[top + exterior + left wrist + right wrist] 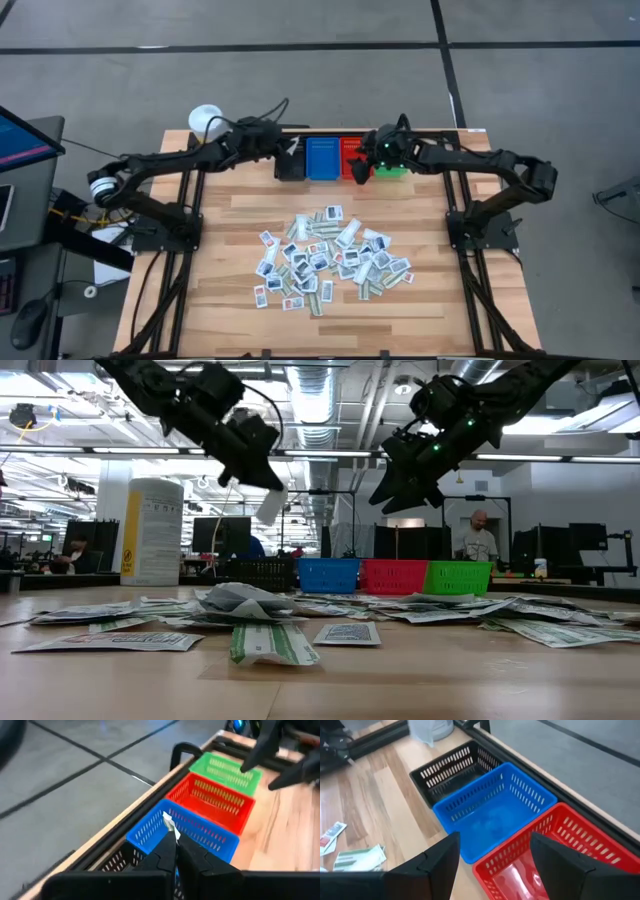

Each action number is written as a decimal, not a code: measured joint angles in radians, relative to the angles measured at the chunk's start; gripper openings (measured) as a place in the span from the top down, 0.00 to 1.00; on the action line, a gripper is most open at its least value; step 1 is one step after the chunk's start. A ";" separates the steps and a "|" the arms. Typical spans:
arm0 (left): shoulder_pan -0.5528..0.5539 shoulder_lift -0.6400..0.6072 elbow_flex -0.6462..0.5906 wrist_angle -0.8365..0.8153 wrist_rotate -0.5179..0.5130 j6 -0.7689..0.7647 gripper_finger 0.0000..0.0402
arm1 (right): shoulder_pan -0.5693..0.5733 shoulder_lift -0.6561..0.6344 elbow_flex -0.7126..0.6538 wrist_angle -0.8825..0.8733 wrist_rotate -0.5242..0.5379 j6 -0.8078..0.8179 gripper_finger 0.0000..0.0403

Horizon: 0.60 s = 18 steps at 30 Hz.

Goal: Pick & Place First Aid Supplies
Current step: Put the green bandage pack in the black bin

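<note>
Nearest the front edge of the wooden surface [220,310], the first aid supplies [330,258] lie in a loose, overlapping heap across the middle of the boards, a little closer to the front edge than to the back. In the low view the nearest packet [270,643] carries green stripes and lies flat, with paler packets piled behind it. Beyond the heap, along the back edge, four small bins stand side by side in a row: a black bin [289,163], a blue bin [323,157], a red bin [353,152] and a green bin [392,171]. The left tool [293,150] hangs over the black bin, close to its border with the blue one, and is clenched on a single white packet [169,824], whose tip sticks out past the closed fingers; the low view shows that packet [271,507] dangling well above the bins. The right tool [360,172] hovers over the red bin near the green one, with its fingers spread wide and nothing between them; its wrist view shows the blue and red bins beneath the two parted fingers. A white cylindrical tub [205,122] with a yellow label stands at the back left corner of the surface. Farther off, in the room behind the surface, a person [480,538] appears among the desks and monitors.
</note>
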 joint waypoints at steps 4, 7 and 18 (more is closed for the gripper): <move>-0.001 0.048 0.000 0.067 0.091 0.177 0.98 | 0.003 0.002 0.000 -0.001 0.000 0.000 0.42; -0.001 0.064 0.000 0.125 0.111 0.343 0.98 | 0.005 0.001 0.000 -0.004 0.000 0.000 0.42; 0.054 0.160 0.000 0.127 0.110 0.462 0.97 | 0.037 0.001 0.000 -0.004 -0.003 0.000 0.42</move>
